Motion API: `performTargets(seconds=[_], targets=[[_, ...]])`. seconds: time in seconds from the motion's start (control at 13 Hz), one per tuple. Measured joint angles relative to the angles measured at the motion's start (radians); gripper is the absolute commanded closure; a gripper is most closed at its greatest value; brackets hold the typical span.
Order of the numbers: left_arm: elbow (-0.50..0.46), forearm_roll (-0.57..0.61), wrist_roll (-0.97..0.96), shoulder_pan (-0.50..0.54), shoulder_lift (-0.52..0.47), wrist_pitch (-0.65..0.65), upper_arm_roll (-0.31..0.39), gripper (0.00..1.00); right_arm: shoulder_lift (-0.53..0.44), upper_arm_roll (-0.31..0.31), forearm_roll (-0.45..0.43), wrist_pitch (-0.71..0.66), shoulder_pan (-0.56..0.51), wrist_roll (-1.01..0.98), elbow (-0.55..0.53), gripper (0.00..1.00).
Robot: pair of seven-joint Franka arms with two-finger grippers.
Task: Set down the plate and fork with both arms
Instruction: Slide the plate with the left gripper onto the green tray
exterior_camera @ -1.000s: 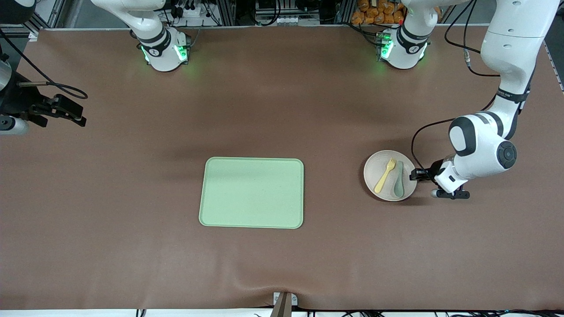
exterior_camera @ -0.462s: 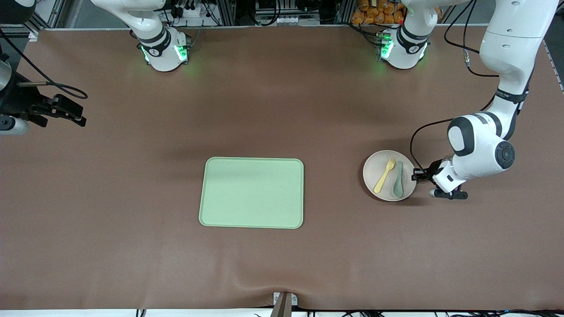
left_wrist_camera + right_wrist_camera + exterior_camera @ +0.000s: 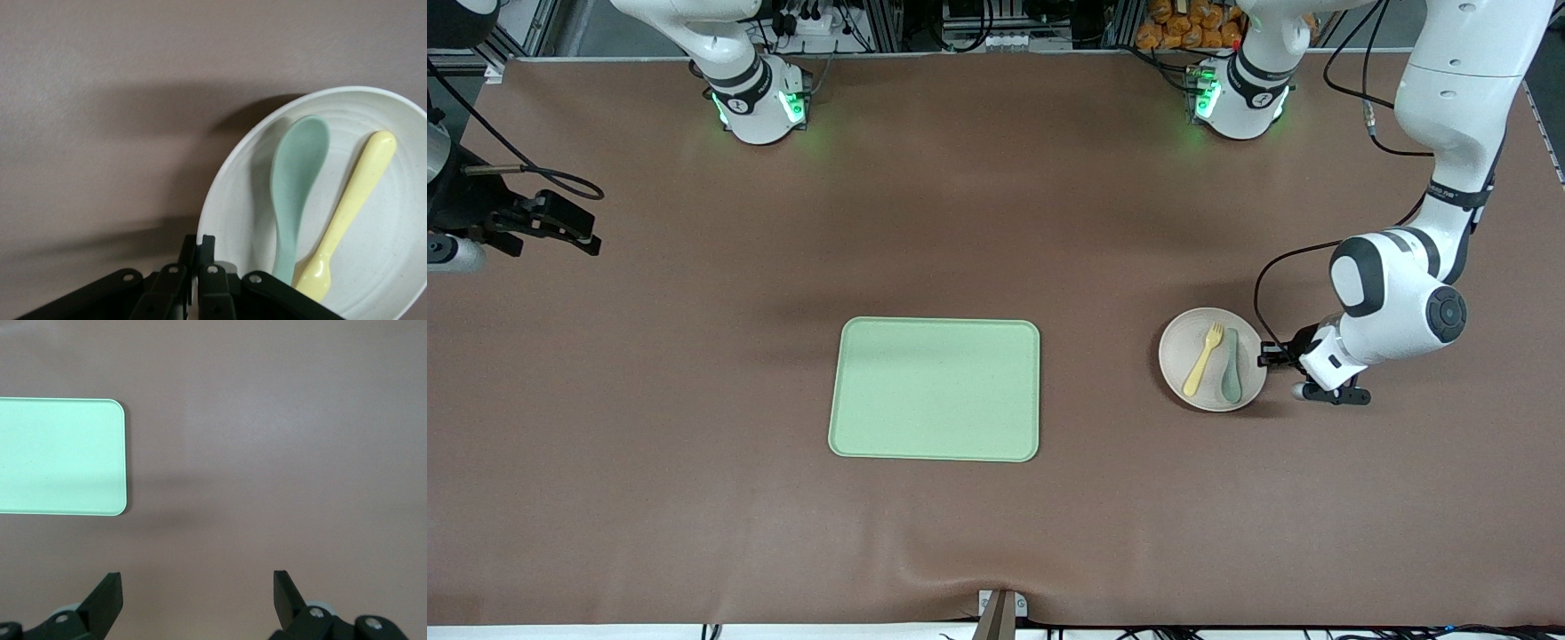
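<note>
The pale plate (image 3: 1179, 343) lies on the table toward the left arm's end, with the yellow fork (image 3: 1202, 358) and a grey-green spoon (image 3: 1231, 364) lying side by side in it. My left gripper (image 3: 1267, 357) is shut on the plate's rim at the edge away from the tray. In the left wrist view, the left gripper (image 3: 199, 245) has one finger inside and one outside the plate (image 3: 393, 253), next to the spoon (image 3: 297, 180) and fork (image 3: 353, 207). My right gripper (image 3: 583, 233) waits open over bare table at the right arm's end, and the right wrist view shows that right gripper (image 3: 197, 590) holding nothing.
A rectangular light green tray (image 3: 934, 389) lies in the middle of the table, between the two grippers; one end of the tray (image 3: 60, 453) shows in the right wrist view. The brown table cover (image 3: 694, 498) stretches around it.
The left gripper's fingers have come together on the plate's rim. The plate has shifted very slightly. The right arm has not moved.
</note>
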Motion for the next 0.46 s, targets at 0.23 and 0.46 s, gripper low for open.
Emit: performTargets(seconds=[0.23, 0.46], targets=[[0.03, 0.0, 0.001, -0.001, 0.003, 0.002, -0.024, 1.0, 0.0, 0.0, 0.0, 0.0, 0.0, 0.0, 0.0, 0.0], [0.075, 0.0, 0.001, -0.004, 0.007, 0.004, -0.053, 1.0, 0.0, 0.0, 0.0, 0.0, 0.0, 0.0, -0.001, 0.0]])
